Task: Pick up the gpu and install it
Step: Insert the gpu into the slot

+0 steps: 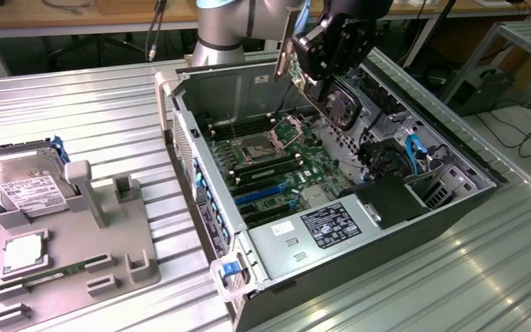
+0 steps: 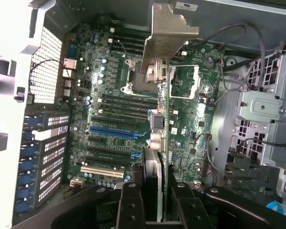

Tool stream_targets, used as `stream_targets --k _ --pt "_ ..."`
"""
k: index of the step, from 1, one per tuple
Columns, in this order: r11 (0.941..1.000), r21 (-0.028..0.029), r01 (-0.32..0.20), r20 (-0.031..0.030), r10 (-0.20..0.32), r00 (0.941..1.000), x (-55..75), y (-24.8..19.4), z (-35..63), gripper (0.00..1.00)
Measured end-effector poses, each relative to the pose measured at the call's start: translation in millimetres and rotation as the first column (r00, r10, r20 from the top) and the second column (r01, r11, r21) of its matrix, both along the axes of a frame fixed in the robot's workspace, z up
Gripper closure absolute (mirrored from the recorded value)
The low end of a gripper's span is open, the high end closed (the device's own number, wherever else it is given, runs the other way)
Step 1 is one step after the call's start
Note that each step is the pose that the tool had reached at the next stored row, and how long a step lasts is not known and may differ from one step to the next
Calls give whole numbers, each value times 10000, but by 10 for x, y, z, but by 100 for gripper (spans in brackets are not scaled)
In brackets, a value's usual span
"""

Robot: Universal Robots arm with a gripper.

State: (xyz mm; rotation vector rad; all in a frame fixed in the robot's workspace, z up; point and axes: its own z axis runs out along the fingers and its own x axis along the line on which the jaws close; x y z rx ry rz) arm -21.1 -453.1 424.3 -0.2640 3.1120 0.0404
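Ribbed metal workbench (image 1: 81, 111) carrying an open computer case (image 1: 386, 277) laid on its side, its motherboard (image 1: 275, 166) facing up. At the exterior view's left, well apart from the case, a grey fixture tray (image 1: 63, 277) holds a hard drive (image 1: 30, 187) and a memory stick (image 1: 53, 274). The robot arm (image 1: 224, 28) reaches over the far end of the case.

The gripper (image 1: 339, 41) is clamped on the gpu (image 1: 334, 104), which hangs in the air above the board, clear of it and tilted. The wrist view shows the card edge-on between the fingers (image 2: 131, 205). Its silver bracket (image 2: 169, 33) leads, over the processor sockets and near the case's far wall.

The blue expansion slot (image 2: 116, 130) lies to one side of the card's line and crosswise to it.

Likely hazards:
- A tilted or offset descent would set the card's edge on the sockets or memory slots rather than in its slot.
- The bracket could catch the case's wall.
- A narrow hold could let the card twist under seating force.
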Motion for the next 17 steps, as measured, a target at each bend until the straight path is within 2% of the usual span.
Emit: stream_targets --k 11,15,17 --pt "9957 0 -926 0 926 9957 0 -1 0 73" --pt "9903 0 -1388 0 1388 9903 0 -2 0 73" --pt "9853 0 -1709 0 1709 9853 0 -2 0 73"
